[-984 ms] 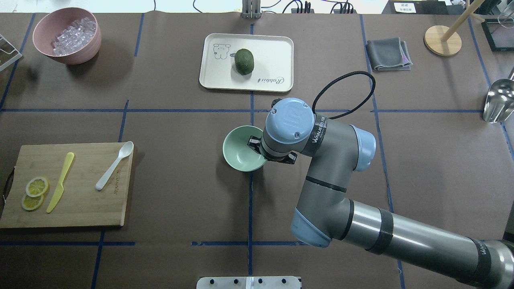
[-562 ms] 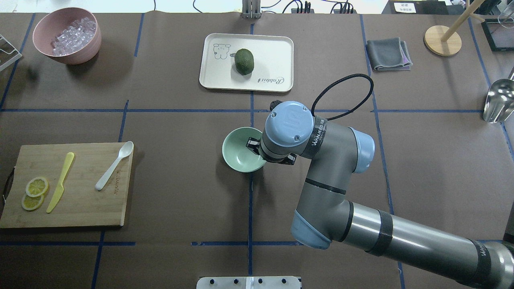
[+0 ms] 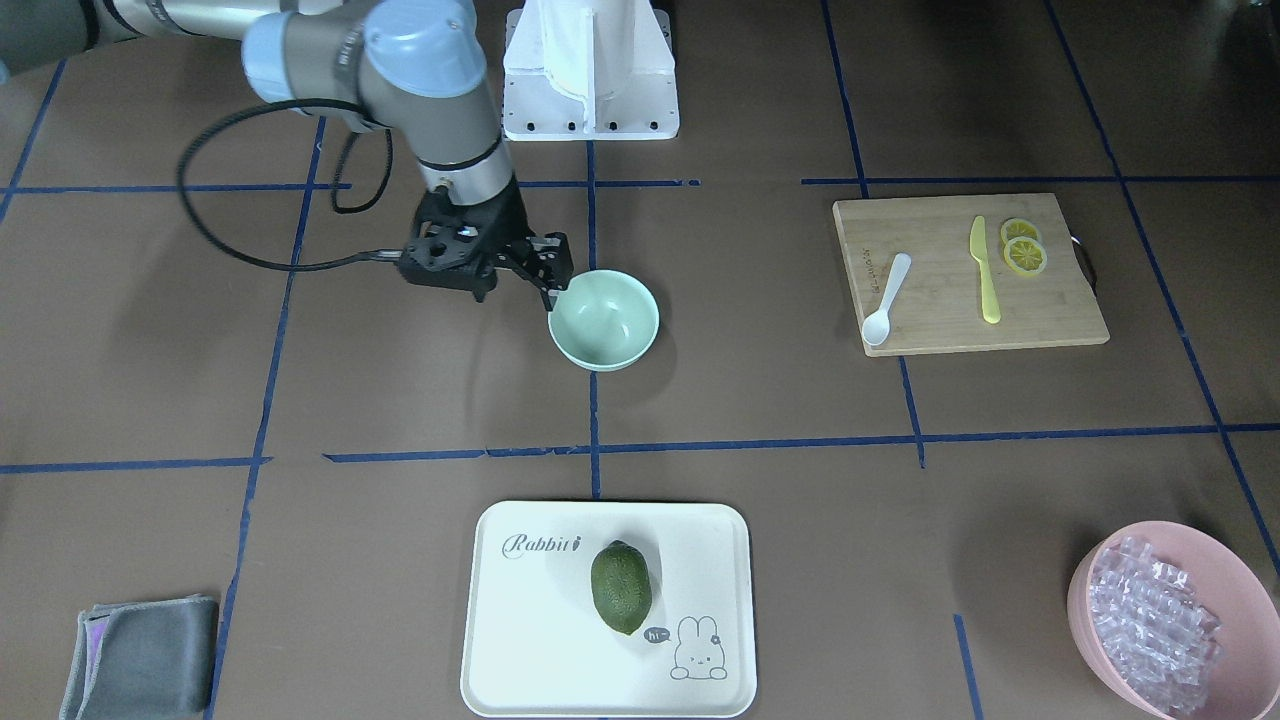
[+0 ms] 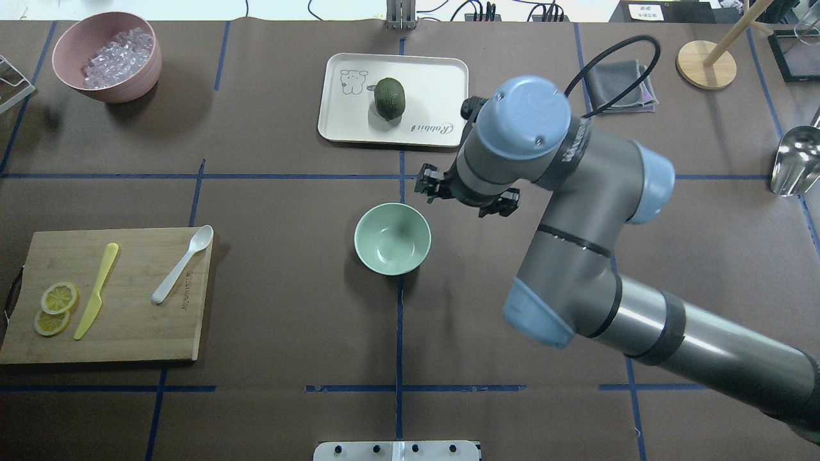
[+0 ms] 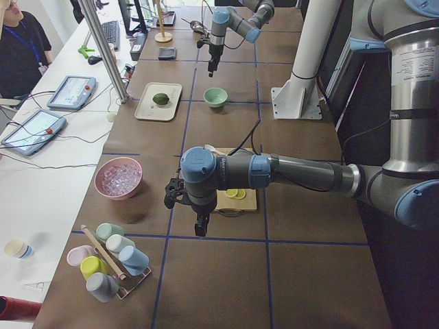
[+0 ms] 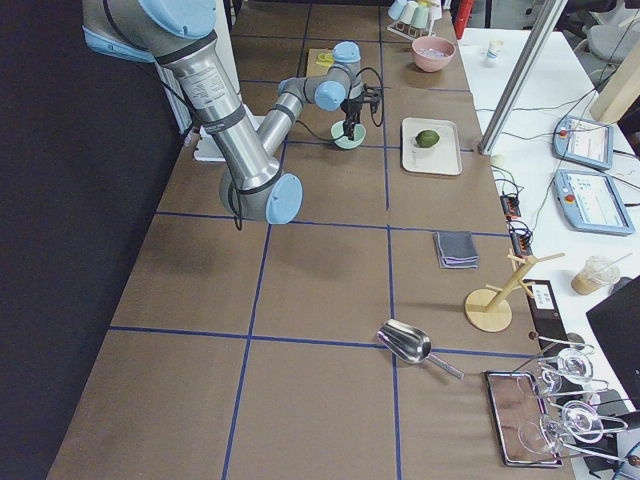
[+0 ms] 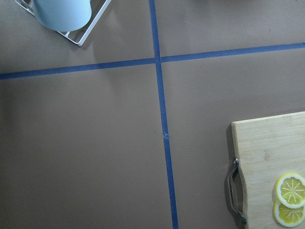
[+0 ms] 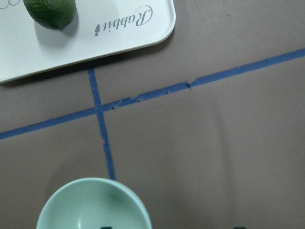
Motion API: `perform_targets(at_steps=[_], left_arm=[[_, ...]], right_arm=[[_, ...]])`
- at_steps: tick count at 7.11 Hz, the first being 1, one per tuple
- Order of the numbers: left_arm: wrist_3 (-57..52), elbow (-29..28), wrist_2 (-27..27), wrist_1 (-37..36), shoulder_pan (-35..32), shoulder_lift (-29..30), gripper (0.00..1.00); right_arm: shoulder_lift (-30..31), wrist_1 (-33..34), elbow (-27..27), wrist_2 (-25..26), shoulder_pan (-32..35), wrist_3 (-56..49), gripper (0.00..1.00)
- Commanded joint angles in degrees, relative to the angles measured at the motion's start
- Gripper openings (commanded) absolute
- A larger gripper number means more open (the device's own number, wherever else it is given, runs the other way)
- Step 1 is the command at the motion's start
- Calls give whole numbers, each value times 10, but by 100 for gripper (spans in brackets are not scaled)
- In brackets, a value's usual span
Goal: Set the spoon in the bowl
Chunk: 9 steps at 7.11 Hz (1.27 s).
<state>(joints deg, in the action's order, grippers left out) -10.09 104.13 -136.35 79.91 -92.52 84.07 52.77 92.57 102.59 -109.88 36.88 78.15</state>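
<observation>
The white spoon (image 4: pixel 182 264) lies on a wooden cutting board (image 4: pixel 134 326) at the table's left, also in the front view (image 3: pixel 886 300). The mint-green bowl (image 4: pixel 392 239) stands empty at the table's middle, also in the front view (image 3: pixel 604 320) and at the bottom of the right wrist view (image 8: pixel 93 207). My right gripper (image 3: pixel 515 285) is open and empty, raised just beside the bowl's far right rim. My left gripper (image 5: pixel 199 225) shows only in the exterior left view, hanging over the table past the board's left end. I cannot tell whether it is open or shut.
A yellow knife (image 4: pixel 96 291) and lemon slices (image 4: pixel 54 307) share the board. A pink bowl of ice cubes (image 4: pixel 106 54) stands far left. A tray (image 4: pixel 435 83) holds a green fruit (image 4: pixel 390 98). A grey cloth (image 4: pixel 618 86), a metal scoop (image 4: pixel 794 160) and a cup rack (image 5: pixel 110 257) are around.
My right gripper was down at the bowl's right rim. It has let go, risen and moved slightly aside. The bowl stays put.
</observation>
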Motion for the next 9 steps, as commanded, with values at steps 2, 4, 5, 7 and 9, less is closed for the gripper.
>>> perform_targets(at_steps=[2,4,5,7,9], left_arm=[[2,1,1,26,3,32,100],[4,1,-1,95,4,32,100],[2,-2,-3,96,4,29,100],[36,-9,-4,96,13,41,100],[44,2,-8,106,33,50,100]], right_arm=[[136,55,59,-152,196,-356,100],[243,55,56,-198,328,-604,100],[290,56,55,-196,364,-707,100],[376,52,29,-194,445,-880,100],[443,50,15,-194,498,-927,100]])
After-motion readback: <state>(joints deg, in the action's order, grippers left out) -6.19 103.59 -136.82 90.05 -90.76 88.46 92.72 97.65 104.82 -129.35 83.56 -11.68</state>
